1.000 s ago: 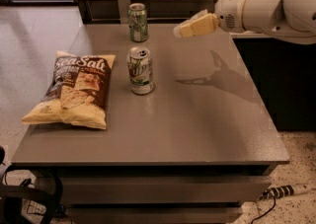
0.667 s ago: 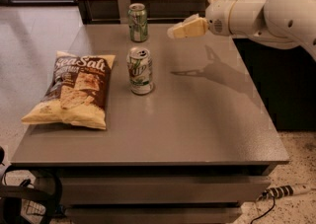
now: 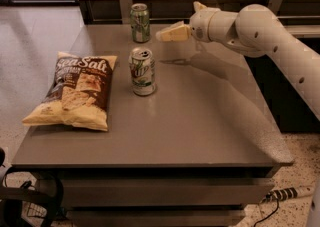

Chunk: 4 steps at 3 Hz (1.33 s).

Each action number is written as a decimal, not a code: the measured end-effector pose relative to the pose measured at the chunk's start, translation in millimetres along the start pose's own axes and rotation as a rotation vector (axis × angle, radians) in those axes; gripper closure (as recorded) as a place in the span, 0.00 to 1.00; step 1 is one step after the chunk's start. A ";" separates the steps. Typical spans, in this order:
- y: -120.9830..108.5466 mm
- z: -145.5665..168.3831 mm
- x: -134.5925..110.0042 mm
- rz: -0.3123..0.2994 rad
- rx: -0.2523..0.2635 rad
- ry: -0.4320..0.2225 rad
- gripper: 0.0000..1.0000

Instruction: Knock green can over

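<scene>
After shifting closer, hand (image 3: 174, 30) hovers just beside green can (image 3: 140, 22); gripper open and empty.

The small green metal soda can (image 3: 140, 22) stands straight up on the grey table (image 3: 200, 121). It is at the far edge of the table, a bit left of the middle as we look at it. Its body is mostly green with pale streaks, and its top rim is shiny silver. It has not tipped over. The pale gripper (image 3: 175, 31) hangs above the far part of the table, just beside the can and not touching it.
</scene>
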<state>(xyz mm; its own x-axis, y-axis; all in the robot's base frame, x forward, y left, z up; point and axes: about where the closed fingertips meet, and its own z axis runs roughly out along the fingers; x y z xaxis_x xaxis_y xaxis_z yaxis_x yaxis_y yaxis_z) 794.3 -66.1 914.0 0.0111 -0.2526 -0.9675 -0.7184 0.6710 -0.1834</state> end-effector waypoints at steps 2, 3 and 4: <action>1.1 75.9 9.8 0.075 -0.078 -0.066 0.00; 2.7 90.9 9.6 0.091 -0.093 -0.088 0.00; 20.9 115.9 -1.6 0.087 -0.111 -0.111 0.00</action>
<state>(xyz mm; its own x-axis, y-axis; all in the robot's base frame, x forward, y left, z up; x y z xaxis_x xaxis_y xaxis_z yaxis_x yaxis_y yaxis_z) 859.9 29.1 891.5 0.0175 -0.1144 -0.9933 -0.7923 0.6044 -0.0835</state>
